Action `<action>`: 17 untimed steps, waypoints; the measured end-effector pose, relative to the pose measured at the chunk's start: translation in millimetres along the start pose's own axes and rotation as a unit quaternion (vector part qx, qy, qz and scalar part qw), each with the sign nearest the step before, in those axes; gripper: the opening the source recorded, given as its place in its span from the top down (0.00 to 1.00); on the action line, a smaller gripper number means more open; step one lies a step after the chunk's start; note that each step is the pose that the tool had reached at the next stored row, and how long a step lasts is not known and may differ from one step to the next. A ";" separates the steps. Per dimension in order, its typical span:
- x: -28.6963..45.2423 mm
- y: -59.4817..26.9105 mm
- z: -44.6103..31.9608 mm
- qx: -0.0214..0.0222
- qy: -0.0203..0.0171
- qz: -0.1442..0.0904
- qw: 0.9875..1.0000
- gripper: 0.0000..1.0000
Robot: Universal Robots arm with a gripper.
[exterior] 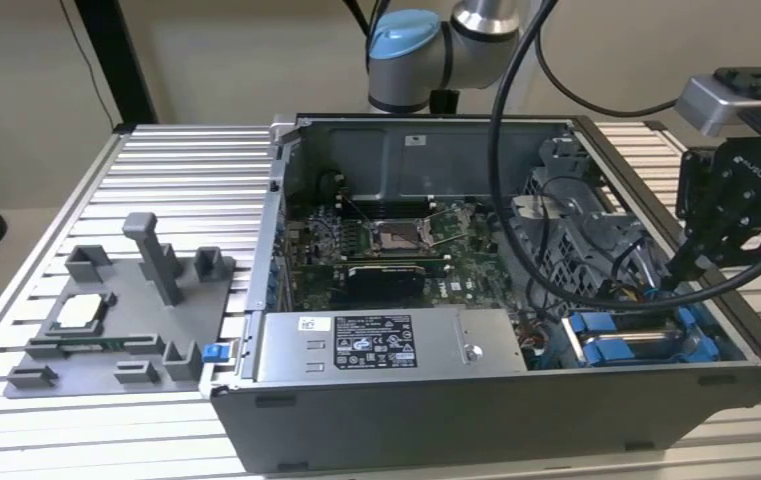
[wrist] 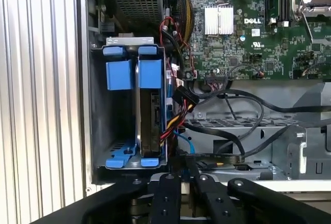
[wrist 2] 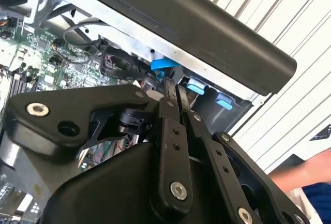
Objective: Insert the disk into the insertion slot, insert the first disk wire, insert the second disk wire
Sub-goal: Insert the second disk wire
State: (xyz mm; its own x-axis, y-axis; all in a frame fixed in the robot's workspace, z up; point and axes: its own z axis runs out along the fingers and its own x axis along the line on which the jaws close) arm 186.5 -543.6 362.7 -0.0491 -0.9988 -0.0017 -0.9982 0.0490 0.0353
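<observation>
Inside the open computer case point(exterior: 487, 430) on the slatted table point(exterior: 180, 160), at the corner toward the exterior view's right, the disk point(wrist: 151, 118) stands on edge in the insertion slot point(wrist: 123, 159), with its blue carrier tab level with the blue tab of the bay just beside it; by that showing the first step looks done; the wiring is less certain; in the first wrist view a black connector point(wrist: 183, 97) with yellow, red and black leads sits just beside the disk's exposed edge, and whether it is pushed home or only lies against the disk cannot be told; a thin blue wire point(wrist: 183, 142) curves away near the same edge toward the gripper point(wrist: 183, 158), and its end is hidden; the gripper reaches down into that corner of the case, close to the slot's blue tabs, well apart from the grey power-supply box point(exterior: 380, 345) and the motherboard point(wrist: 243, 27); its jaws are drawn almost together with only a thin gap between them, and whether anything slim is pinched there cannot be made out; on balance the work appears to be at the wire stage, with at least one wire not yet plainly seated.
</observation>
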 end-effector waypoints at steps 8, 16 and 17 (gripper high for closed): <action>-0.4 -0.6 0.5 0.000 0.000 0.000 1.000 0.00; -0.5 -0.9 7.3 0.000 0.000 0.000 1.000 0.00; -0.5 -0.9 7.8 0.000 0.000 0.000 1.000 0.00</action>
State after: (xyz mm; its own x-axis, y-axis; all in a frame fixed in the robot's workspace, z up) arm 187.1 -543.1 354.9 -0.0492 -0.9988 -0.0013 -0.9982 0.0491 0.0353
